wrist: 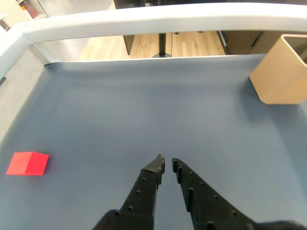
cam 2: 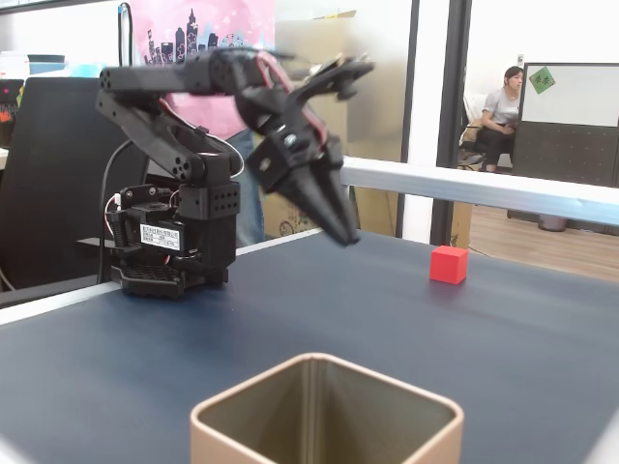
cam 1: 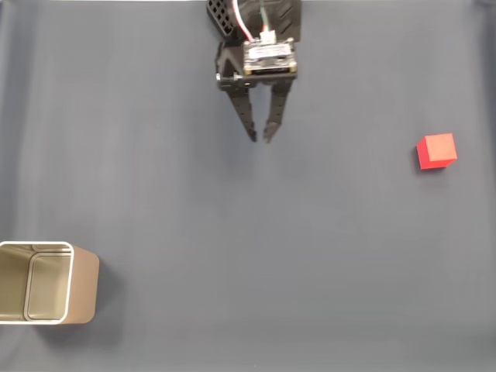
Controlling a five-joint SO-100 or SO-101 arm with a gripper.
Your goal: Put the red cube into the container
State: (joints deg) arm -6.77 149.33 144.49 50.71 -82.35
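The red cube [cam 1: 437, 150] rests on the dark grey table at the right in a fixed view from above, at the lower left in the wrist view [wrist: 28, 163], and far right in the side fixed view [cam 2: 448, 264]. The tan container [cam 1: 46, 282] stands at the lower left corner, at the upper right in the wrist view [wrist: 283, 70], and in the foreground of the side fixed view [cam 2: 325, 420]. My black gripper [cam 1: 260, 138] hangs above the table near the arm's base, well apart from both, its fingertips [wrist: 159, 163] almost touching with nothing between them [cam 2: 346, 235].
A white raised rim [wrist: 158, 21] borders the table [cam 1: 248, 256]. The arm's base [cam 2: 174, 242] stands at the table's back edge. A person [cam 2: 503, 106] sits far behind a glass wall, off the table.
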